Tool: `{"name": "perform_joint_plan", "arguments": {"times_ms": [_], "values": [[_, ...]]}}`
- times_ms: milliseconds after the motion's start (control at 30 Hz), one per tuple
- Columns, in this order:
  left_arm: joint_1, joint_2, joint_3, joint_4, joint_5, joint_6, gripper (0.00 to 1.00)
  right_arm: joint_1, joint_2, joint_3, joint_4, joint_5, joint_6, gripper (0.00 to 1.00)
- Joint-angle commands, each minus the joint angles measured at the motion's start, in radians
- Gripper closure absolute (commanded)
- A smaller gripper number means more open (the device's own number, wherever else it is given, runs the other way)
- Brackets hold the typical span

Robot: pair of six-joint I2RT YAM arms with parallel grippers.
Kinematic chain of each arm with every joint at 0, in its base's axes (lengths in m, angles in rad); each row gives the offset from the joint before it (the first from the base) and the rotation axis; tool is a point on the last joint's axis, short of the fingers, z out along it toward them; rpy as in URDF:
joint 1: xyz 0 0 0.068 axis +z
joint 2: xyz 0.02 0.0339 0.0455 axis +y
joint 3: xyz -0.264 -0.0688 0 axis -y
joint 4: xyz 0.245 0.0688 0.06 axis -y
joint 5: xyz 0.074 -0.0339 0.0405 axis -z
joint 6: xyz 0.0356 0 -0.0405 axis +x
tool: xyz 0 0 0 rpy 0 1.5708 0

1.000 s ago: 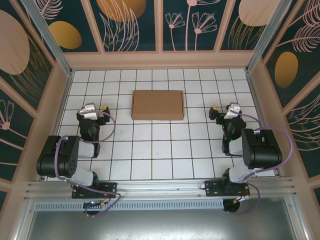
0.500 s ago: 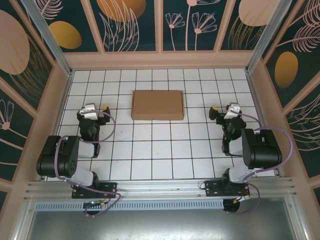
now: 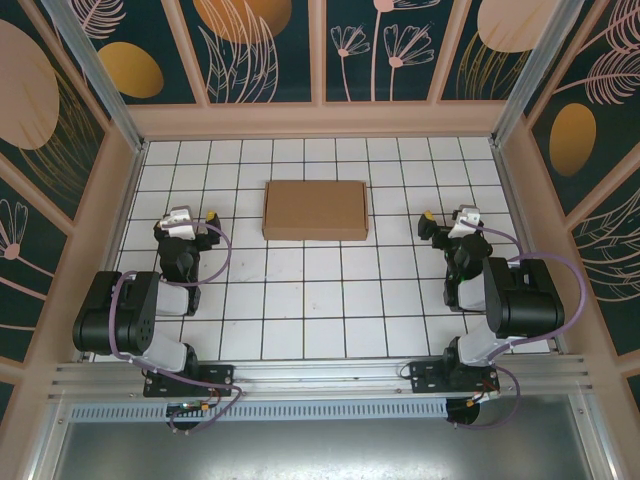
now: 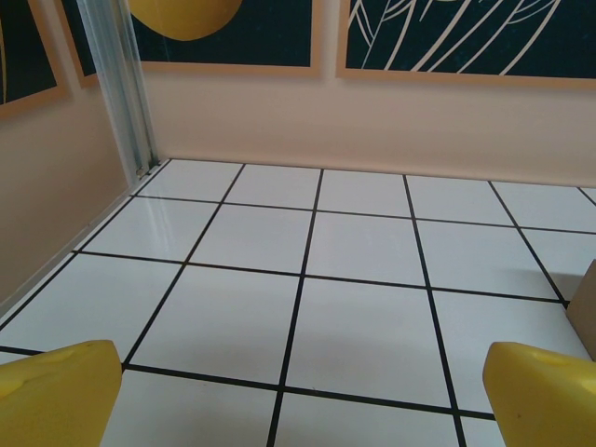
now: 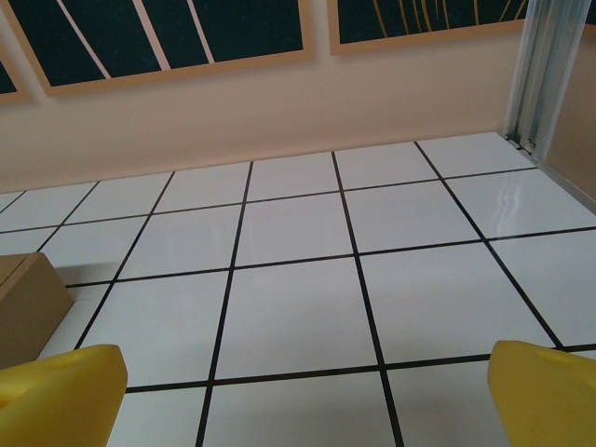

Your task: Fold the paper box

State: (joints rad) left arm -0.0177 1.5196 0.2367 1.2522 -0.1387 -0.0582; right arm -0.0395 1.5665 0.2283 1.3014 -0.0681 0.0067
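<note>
Brown cardboard marks the paper box (image 3: 316, 210), seen from the overhead camera as a closed, shallow rectangle lying flat on the white tiled table (image 3: 320, 300). It sits in the far half of the floor, near the middle from left to right, with its long sides parallel to the far wall. No flap stands up from it.

Left gripper (image 3: 186, 221): low over the tiles at the left, nearer than the box and well apart from it. In the left wrist view the left gripper (image 4: 298, 400) shows two yellow fingers (image 4: 56, 391) at the opposite lower corners, so the jaws are spread wide with nothing but bare tile between them. A thin brown sliver of the paper box (image 4: 588, 298) enters at the right edge of that view.

Right gripper (image 3: 452, 221): placed likewise at the right, also well apart from the box. In the right wrist view the right gripper (image 5: 298, 400) has its yellow fingers (image 5: 56, 396) equally far apart and holds nothing. One corner of the paper box (image 5: 28, 303) appears at the left edge, resting on the tiles.

Both arms are folded back, elbows near the mounting rail (image 3: 320, 375) at the near edge. Dark panels with pale botanical patterns (image 3: 320, 45) line the enclosure walls, and an aluminium post (image 4: 121, 88) stands in the far left corner.
</note>
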Motion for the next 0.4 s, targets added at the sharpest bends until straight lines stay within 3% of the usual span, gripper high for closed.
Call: {"name": "perform_joint_plan", "arguments": {"times_ms": [0,367], "values": [[0.007,0.0,0.003,0.014,0.005,-0.015,0.01,0.004,-0.006,-0.007,0.015,0.025,0.001,0.01],[0.007,-0.001,0.004,0.011,0.006,-0.015,0.01,0.005,-0.006,-0.007,0.015,0.025,0.001,0.01]]}}
